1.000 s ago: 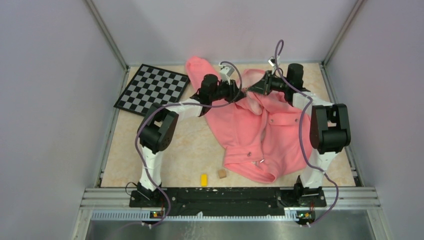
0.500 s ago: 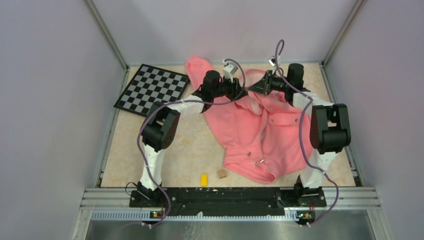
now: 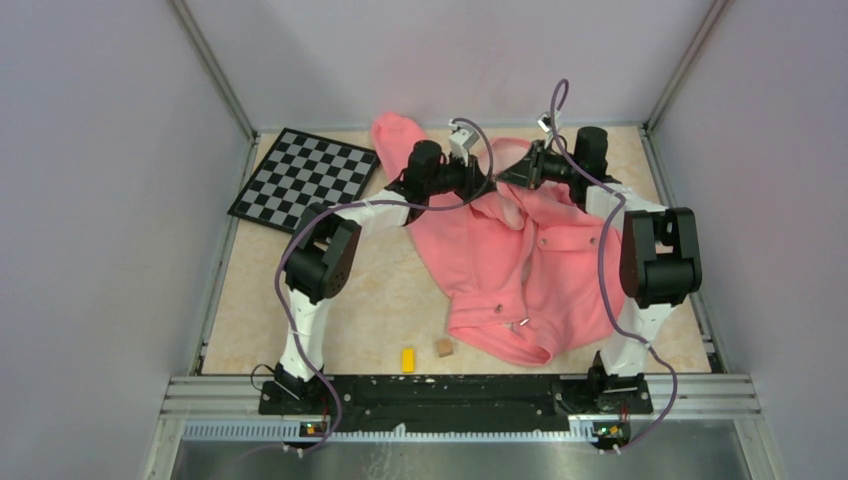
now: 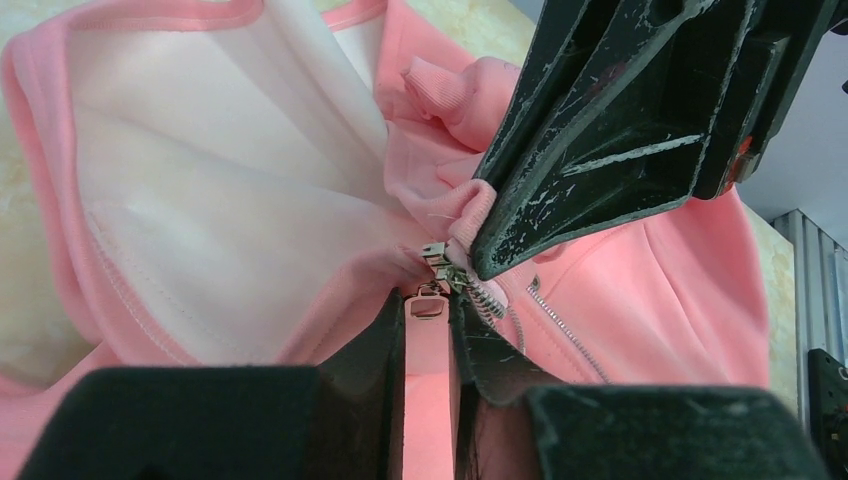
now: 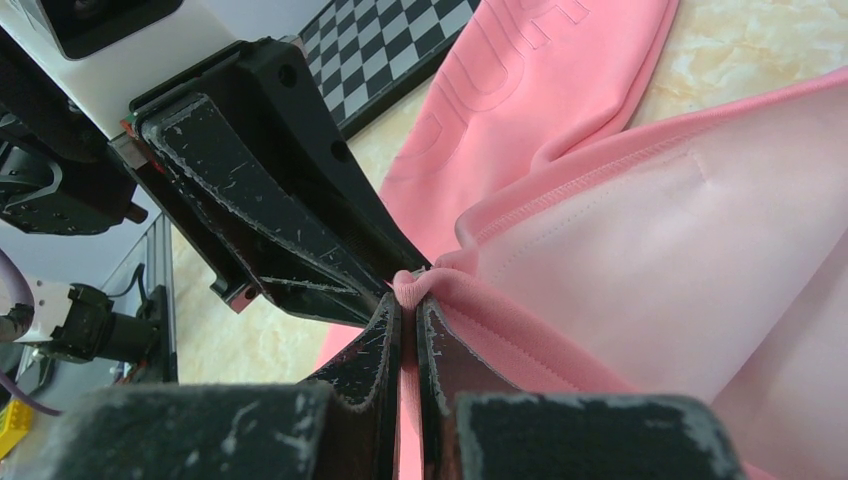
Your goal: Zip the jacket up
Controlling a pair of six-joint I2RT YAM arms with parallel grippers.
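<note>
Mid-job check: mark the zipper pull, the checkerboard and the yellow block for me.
zipper pull (image 4: 427, 303), left wrist view, on the flat metal tab below the slider.
checkerboard (image 3: 305, 178), top external view, on the middle of the board.
yellow block (image 3: 408, 359), top external view, on its upper face.

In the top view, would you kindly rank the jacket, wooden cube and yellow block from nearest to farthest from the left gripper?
1. jacket, right at the left gripper, far side.
2. wooden cube, near edge.
3. yellow block, near edge, farther left.
</note>
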